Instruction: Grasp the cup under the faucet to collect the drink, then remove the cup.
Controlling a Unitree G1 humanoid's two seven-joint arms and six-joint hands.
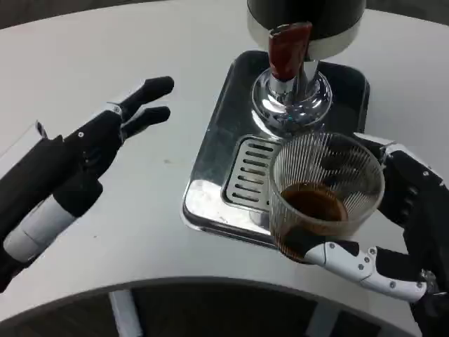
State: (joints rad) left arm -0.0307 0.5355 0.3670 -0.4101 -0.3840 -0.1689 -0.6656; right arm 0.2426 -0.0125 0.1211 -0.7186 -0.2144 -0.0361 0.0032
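My right hand (393,232) grips a ribbed clear glass cup (324,193) holding dark brown drink at its bottom. The cup is lifted off the drip grate (247,172) and sits near the front right corner of the steel tray (210,140), in front of the faucet (289,67) with its red lever. My left hand (105,133) hovers open over the white table, left of the tray, fingers stretched toward it and holding nothing.
The dispenser's dark body (306,12) rises at the top edge behind the faucet. The white table (140,63) curves to a front edge (210,284) close below the tray, with dark floor beyond it.
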